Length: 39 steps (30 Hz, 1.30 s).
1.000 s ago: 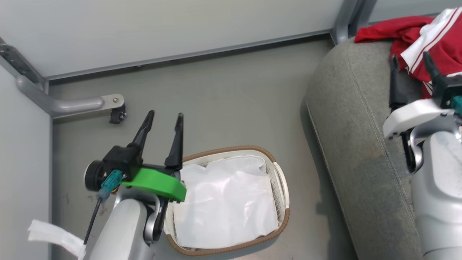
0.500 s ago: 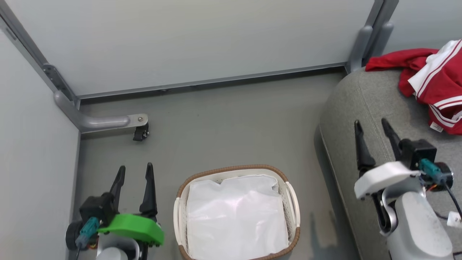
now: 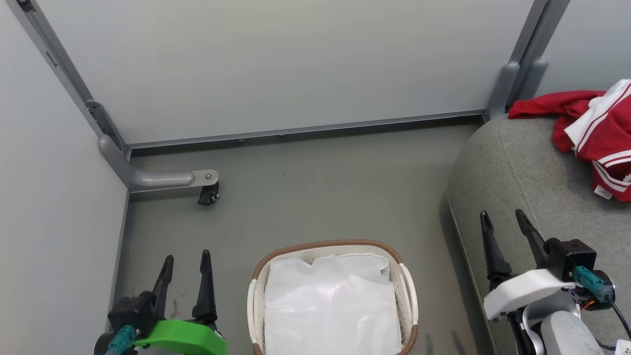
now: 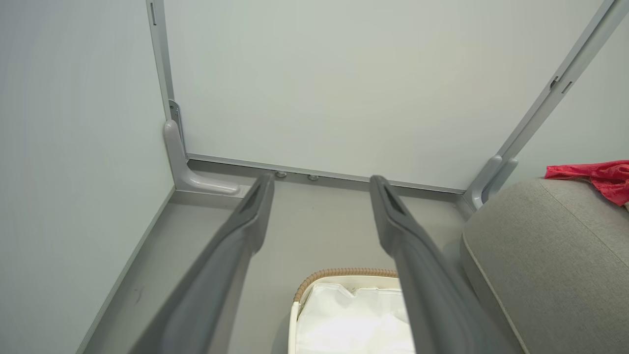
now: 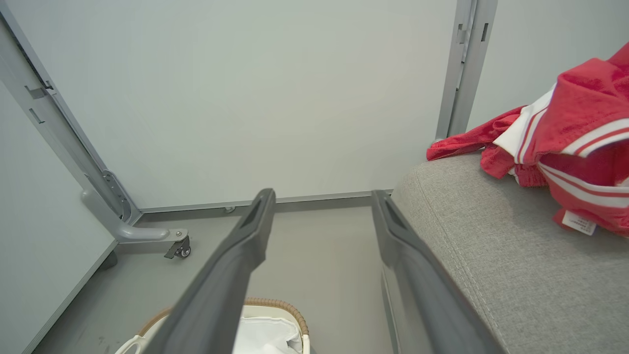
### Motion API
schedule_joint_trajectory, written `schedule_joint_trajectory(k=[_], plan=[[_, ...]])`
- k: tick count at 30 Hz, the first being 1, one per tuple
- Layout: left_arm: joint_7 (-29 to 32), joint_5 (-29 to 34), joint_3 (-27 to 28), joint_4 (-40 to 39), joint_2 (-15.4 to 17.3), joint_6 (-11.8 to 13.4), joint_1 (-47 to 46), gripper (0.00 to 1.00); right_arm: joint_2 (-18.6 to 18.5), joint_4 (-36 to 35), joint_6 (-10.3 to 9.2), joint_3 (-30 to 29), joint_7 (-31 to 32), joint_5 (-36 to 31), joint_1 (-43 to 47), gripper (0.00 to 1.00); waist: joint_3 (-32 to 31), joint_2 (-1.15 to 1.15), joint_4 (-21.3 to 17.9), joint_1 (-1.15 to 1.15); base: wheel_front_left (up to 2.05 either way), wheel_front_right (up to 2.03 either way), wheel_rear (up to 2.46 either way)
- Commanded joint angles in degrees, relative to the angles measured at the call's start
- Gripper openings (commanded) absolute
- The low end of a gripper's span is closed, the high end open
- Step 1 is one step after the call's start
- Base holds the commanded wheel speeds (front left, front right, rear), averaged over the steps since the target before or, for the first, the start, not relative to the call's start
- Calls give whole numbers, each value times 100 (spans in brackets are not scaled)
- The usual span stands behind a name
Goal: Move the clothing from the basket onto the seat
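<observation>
Red clothing (image 3: 591,123) lies heaped at the far edge of the grey seat (image 3: 532,187). The basket (image 3: 325,245), holding its white liner (image 3: 330,305), stands on the floor (image 3: 320,197) beside the seat. The left gripper (image 3: 187,255) and right gripper (image 3: 502,214) hover with fingers parted, gripping nothing.

Red clothing (image 3: 591,123), white-striped; grey seat (image 3: 532,172); white basket (image 3: 409,291).

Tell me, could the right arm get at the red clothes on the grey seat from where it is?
Probably yes. The right gripper hangs open at the near edge of the seat, whose bare top is all that lies between it and the red clothing farther back.
</observation>
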Motion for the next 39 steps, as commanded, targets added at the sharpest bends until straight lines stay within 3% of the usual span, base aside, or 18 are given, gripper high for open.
schedule_joint_trajectory(k=[1, 18, 19, 23, 39], plan=[[-1, -21, -10, -24, 5, 34, 105, 100, -24, -15, -8, 25, -11, 8, 120, 100, -20, 0, 12, 0, 0, 0, 0], [-1, -81, 0, 19, 5, 22, 133, 100, -23, 54, -8, 100, -11, 70, 131, 100, -20, 0, 12, 0, 0, 0, 0], [0, -82, -4, 10, 0, 34, 84, 0, 0, 50, 0, 112, 0, 53, 127, 0, -20, 0, 12, 0, 0, 0, 0], [6, -101, -4, 197, -4, 34, 95, 0, 47, 236, 0, 119, 18, 72, 206, 0, -21, 0, 13, 0, 0, 0, 0], [447, -1583, 286, 80, 5, -29, -36, 0, 32, 68, -1, 10, 470, 1763, 214, 0, -44, 0, 22, 0, 0, 0, 0]])
